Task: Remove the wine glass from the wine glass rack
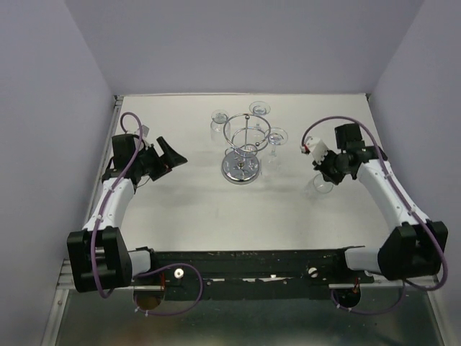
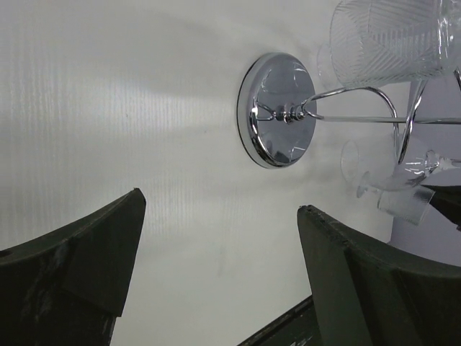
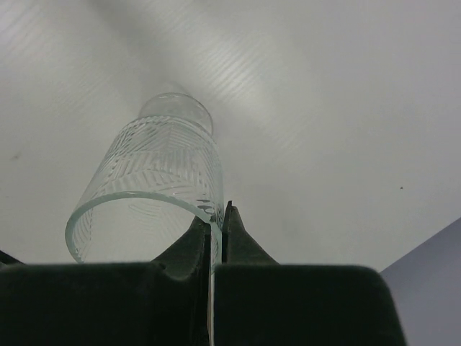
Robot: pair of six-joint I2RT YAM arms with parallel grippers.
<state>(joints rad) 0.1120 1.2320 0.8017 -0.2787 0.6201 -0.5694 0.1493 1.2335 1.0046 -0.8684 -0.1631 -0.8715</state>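
Right gripper [image 3: 218, 216]: pinched shut on wine glass [image 3: 155, 187] rim; stem out of sight.
Left gripper [image 2: 221, 200]: fingers spread, holding nothing.
Wine glass rack [image 1: 243, 148]: 3 glasses [image 1: 259, 108] hanging, faint from above.

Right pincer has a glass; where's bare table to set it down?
Bare table lies wide between the wine glass rack and the arm bases, beside the held wine glass. Crowded around the rack: other glasses hang there.

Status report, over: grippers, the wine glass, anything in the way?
Left gripper open, empty. Right gripper shut on wine glass rim. Glass apart from wine glass rack. Nothing between them.
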